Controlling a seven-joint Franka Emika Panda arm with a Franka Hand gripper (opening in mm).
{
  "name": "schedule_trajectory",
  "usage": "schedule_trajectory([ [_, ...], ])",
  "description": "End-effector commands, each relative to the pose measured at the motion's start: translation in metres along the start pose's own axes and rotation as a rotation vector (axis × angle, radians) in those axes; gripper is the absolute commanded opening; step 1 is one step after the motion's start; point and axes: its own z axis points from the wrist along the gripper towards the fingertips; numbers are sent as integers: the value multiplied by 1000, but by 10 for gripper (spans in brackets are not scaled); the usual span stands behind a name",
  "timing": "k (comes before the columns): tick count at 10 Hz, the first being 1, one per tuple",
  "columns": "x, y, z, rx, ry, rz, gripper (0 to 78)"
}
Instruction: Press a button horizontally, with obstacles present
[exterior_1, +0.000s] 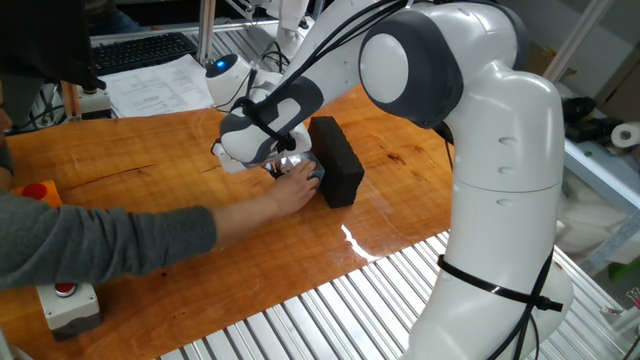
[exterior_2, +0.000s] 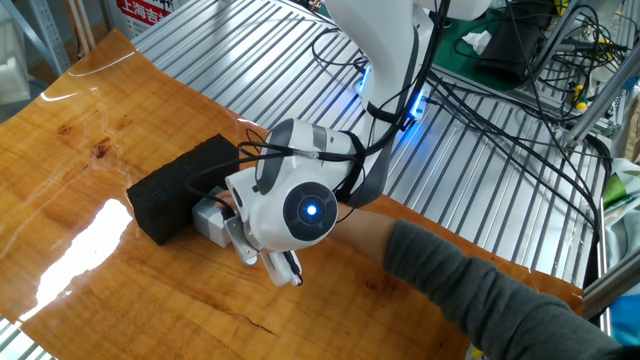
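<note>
Other fixed view: gripper (exterior_2: 283, 268) low beside button (exterior_2: 209, 219) and black block (exterior_2: 180, 186), finger state impossible to tell.

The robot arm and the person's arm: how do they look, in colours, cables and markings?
The robot arm is glossy white with dark grey joint bands; black cables run along it. Its wrist head is rounded, white, with a round black disc and a glowing blue light. The claw is mostly hidden. The person's arm wears a grey sleeve; the bare hand shows.
</note>
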Motion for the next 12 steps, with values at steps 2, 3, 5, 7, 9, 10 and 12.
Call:
schedule_trajectory([
  [2, -3, -9, -1, -12, 8, 25, 0],
  [3, -1, -7, -4, -20, 13, 33, 0],
  [5, 4, -4, -10, -25, 17, 42, 0],
  [7, 6, -3, -12, -51, 7, 45, 0],
  [9, 7, -3, -14, -113, -13, 21, 0],
  [10, 7, -3, -15, -155, -23, 1, 0],
  [12, 8, -2, -24, -265, -41, -40, 0],
])
